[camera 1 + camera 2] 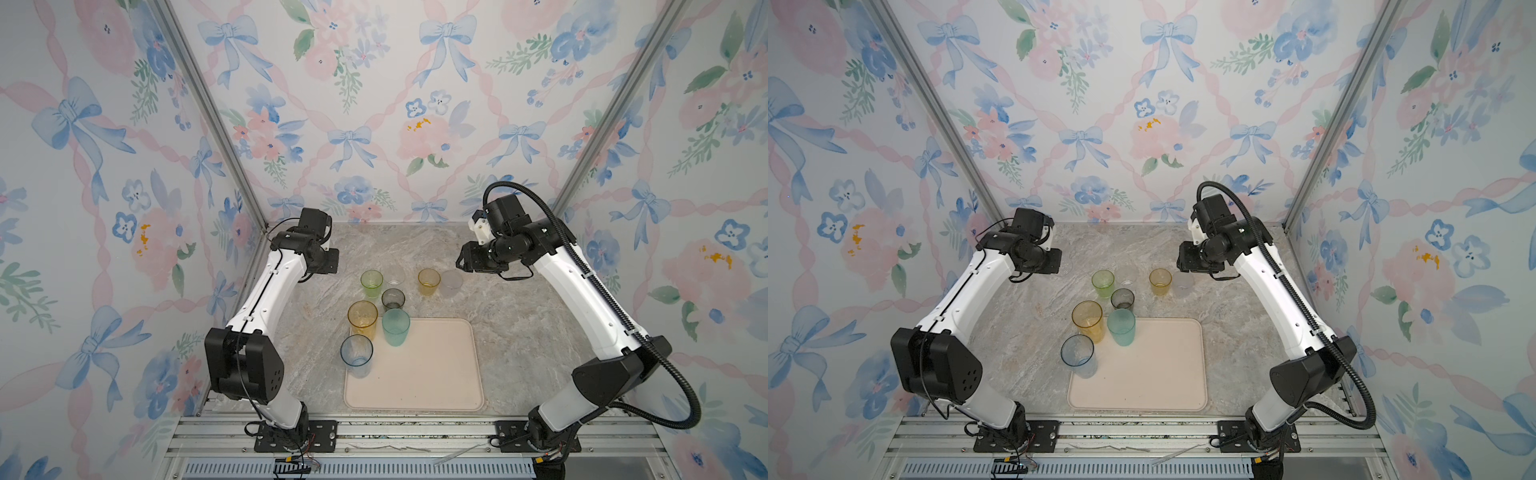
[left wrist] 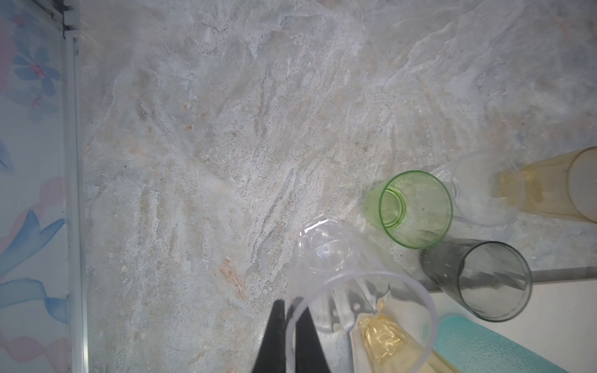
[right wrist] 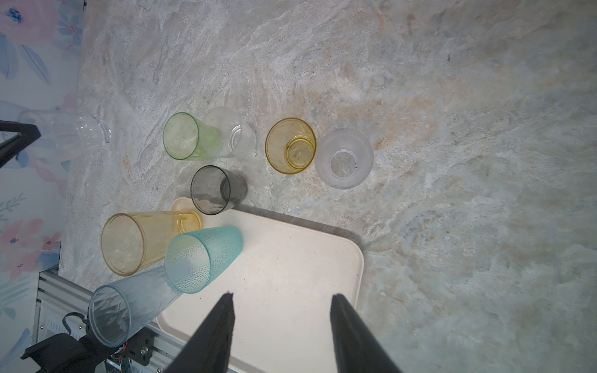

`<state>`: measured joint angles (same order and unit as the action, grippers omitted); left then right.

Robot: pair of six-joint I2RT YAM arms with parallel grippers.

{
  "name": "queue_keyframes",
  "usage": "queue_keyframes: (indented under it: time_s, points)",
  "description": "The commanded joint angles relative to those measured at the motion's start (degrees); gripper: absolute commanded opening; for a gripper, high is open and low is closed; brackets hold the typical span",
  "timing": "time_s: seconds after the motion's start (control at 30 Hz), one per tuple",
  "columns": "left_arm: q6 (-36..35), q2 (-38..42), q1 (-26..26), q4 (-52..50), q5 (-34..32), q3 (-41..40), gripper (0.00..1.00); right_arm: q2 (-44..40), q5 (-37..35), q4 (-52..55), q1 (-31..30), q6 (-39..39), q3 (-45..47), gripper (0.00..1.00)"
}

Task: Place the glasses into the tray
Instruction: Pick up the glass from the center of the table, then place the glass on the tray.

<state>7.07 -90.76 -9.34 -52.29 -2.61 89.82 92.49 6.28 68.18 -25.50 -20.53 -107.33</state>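
Note:
My left gripper [image 2: 292, 323] is shut on the rim of a small clear glass [image 2: 326, 255], held above the table at the back left. Three tall glasses stand at the left end of the tray [image 1: 436, 374]: amber [image 1: 363, 319], teal [image 1: 395, 327] and pale blue [image 1: 356, 353]. Behind the tray, on the table, stand a lime green glass [image 1: 371, 283], a clear one [image 1: 395, 275], a smoky grey one [image 1: 393, 299], a short amber one [image 1: 429, 281] and a frosted white one [image 1: 451, 282]. My right gripper [image 3: 281, 295] hangs open and empty, high at the back right.
Floral walls with metal posts [image 1: 216, 124] close the marble table [image 1: 519, 332] on three sides. An aluminium rail frame [image 1: 415, 432] runs along the front edge, holding both arm bases. The grey glass stands right at the tray's back rim.

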Motion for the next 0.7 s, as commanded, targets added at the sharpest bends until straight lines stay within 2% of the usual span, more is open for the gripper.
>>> queue_keyframes:
  time_s: [0.0, 0.4, 0.5, 0.67]
  points:
    - [0.2, 3.5, -2.0, -2.3, 3.1, 4.0, 0.02, -2.6, -2.6, -0.4, 0.0, -1.0, 0.9, 0.51]
    - [1.4, 4.0, -12.4, -5.1, 11.3, 16.4, 0.02, -9.2, -8.9, -0.5, 2.7, -4.6, 7.6, 0.51]
    - [2.7, 2.0, -17.8, -5.1, 11.0, 18.0, 0.02, -11.8, -8.6, -1.9, 6.3, -4.4, 10.8, 0.52]
    - [3.4, -4.5, -30.2, -4.9, 7.2, 22.3, 0.01, -14.0, -6.4, -4.3, 14.9, -1.8, 14.3, 0.52]
